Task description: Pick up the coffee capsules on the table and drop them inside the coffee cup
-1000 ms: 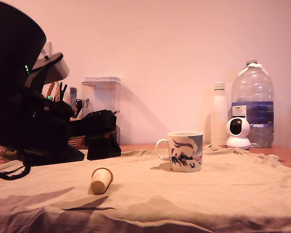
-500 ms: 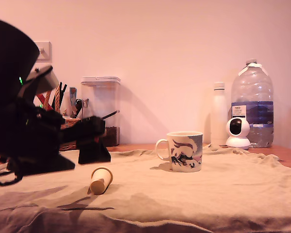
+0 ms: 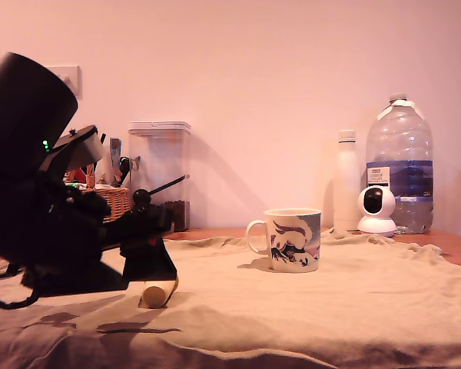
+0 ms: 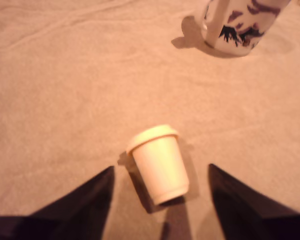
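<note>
A cream-yellow coffee capsule [image 4: 160, 163] lies on its side on the tan cloth, its rimmed top toward the coffee cup. In the exterior view only the capsule's lower end [image 3: 155, 294] shows under the black arm. My gripper [image 4: 160, 187] is open, low over the cloth, one dark finger [image 4: 85, 200] on each side of the capsule, not touching it. The white coffee cup [image 3: 293, 240] with a dark illustration stands upright on the cloth, to the exterior view's right of the capsule; its base and handle [image 4: 230, 25] show in the wrist view.
Along the wall stand a clear lidded container [image 3: 160, 173], a wicker basket [image 3: 111, 201] of utensils, a white bottle [image 3: 346, 181], a small white camera [image 3: 377, 210] and a large water bottle [image 3: 399, 163]. The wrinkled cloth [image 3: 307, 307] covers the wooden table [image 3: 453, 244].
The arm has dropped and moved toward the capsule, so the gripper now straddles it. The capsule and the cup have not moved.
</note>
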Motion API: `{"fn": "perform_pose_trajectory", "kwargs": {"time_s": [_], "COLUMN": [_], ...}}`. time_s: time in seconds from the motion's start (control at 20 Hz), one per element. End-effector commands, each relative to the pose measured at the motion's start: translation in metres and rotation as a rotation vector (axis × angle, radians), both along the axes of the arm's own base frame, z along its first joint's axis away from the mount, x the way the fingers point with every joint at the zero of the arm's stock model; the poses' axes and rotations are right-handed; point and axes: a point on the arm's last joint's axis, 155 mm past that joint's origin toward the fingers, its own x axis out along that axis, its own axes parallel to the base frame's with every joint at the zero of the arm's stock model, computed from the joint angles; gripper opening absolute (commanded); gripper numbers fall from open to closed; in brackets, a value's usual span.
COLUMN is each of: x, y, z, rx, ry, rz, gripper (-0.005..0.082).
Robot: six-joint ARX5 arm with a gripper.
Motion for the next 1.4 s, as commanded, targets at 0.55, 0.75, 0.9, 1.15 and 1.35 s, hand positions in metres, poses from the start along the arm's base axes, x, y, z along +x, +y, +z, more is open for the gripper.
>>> {"fn": "perform_pose_trajectory", "kwargs": {"time_s": [0.55, 0.75, 0.9, 1.15, 1.35], "x": [0.006, 0.007, 0.008, 0.005, 0.004], "y": [-0.007, -0.007, -0.008, -0.022, -0.033], "z": [-0.019, -0.019, -0.016, 0.001, 0.039], "rx": [0.047, 0.047, 0.052, 0.111, 0.088], "ry": [0.055, 0.054, 0.037, -0.070, -0.176], "rz": [-0.023, -0.023, -0.032, -0.159, -0.225], "gripper": [0.0261, 0.0194, 0.0179, 0.0179, 0.0179]}}
